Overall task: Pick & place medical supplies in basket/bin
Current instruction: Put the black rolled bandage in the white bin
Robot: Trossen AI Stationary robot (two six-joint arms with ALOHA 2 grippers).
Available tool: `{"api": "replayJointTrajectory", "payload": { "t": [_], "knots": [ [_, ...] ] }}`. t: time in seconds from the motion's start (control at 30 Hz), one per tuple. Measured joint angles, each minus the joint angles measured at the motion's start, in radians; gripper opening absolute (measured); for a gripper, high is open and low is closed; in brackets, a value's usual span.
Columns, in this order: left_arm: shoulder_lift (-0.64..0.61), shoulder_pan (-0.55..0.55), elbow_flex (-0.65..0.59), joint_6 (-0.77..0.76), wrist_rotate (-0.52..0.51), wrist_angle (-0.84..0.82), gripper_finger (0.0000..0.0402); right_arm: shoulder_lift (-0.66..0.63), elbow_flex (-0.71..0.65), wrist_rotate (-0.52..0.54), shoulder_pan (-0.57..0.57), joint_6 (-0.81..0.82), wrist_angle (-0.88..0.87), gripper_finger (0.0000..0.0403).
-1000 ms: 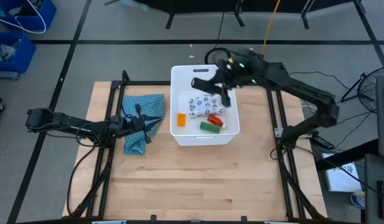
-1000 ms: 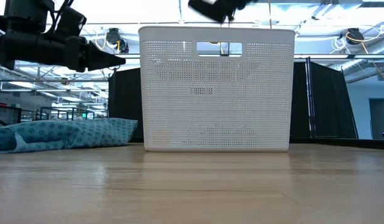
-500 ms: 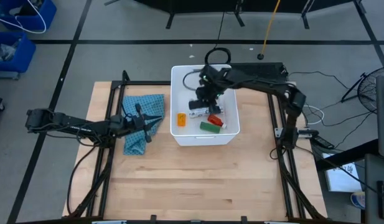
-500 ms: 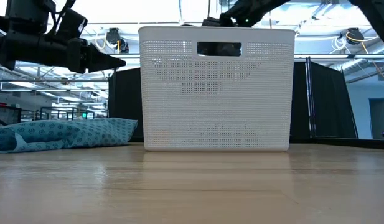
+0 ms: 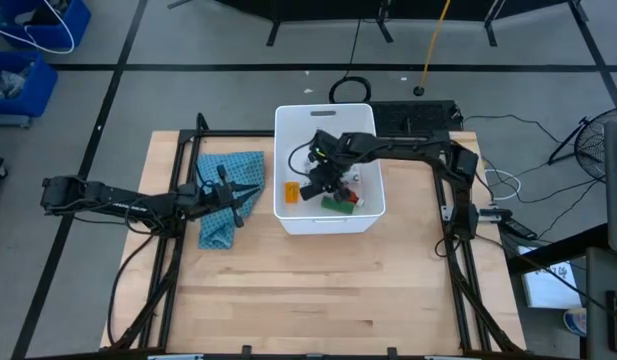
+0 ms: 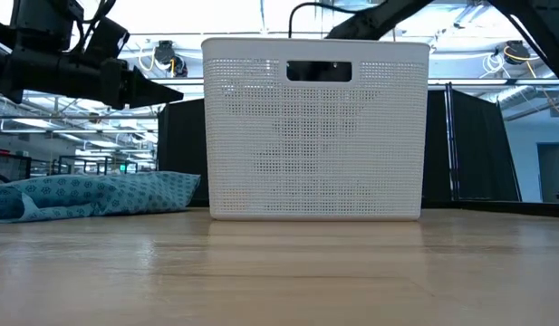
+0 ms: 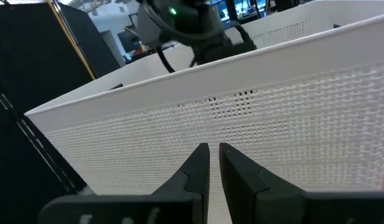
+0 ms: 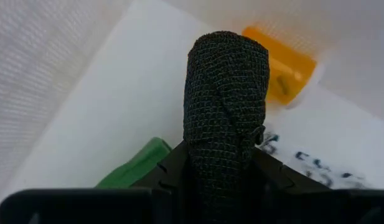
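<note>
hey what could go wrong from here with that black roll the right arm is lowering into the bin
1. The right gripper is shut on the black roll just above the orange bottle and green block; released here, the roll may land on them and tip or roll.
2. The arm reaches deep into the white bin, so pulling out carelessly could catch a wall and shift it.
3. The left gripper waits close beside the bin's outer wall, and could be bumped if the bin moves.

Even, bright overhead light; soft shadows on the worktop (image 5: 318,290). Ceiling lamps glare in the low view; the nearest worktop there blurs.
</note>
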Motion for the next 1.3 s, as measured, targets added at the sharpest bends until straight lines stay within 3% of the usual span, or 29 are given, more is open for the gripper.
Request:
{"api": "replayJointTrajectory", "payload": {
  "t": [0.67,0.9,1.1,1.3],
  "knots": [
    [0.0,0.0,0.0,-0.009,0.002,0.003,0.0042,-0.004,-0.237,0.011,0.003,-0.038,0.24,0.0095],
    [0.0,0.0,0.0,-0.008,0.002,0.003,0.0042,-0.002,-0.242,0.028,0.043,-0.154,0.332,0.0095],
    [0.0,0.0,0.0,0.0,0.002,0.003,0.0042,0.0,-0.244,0.014,0.076,-0.097,0.481,0.0096],
    [0.0,0.0,0.0,0.0,0.002,0.001,0.0042,0.009,-0.243,-0.061,0.066,-0.103,0.451,0.0096]
  ]
}}
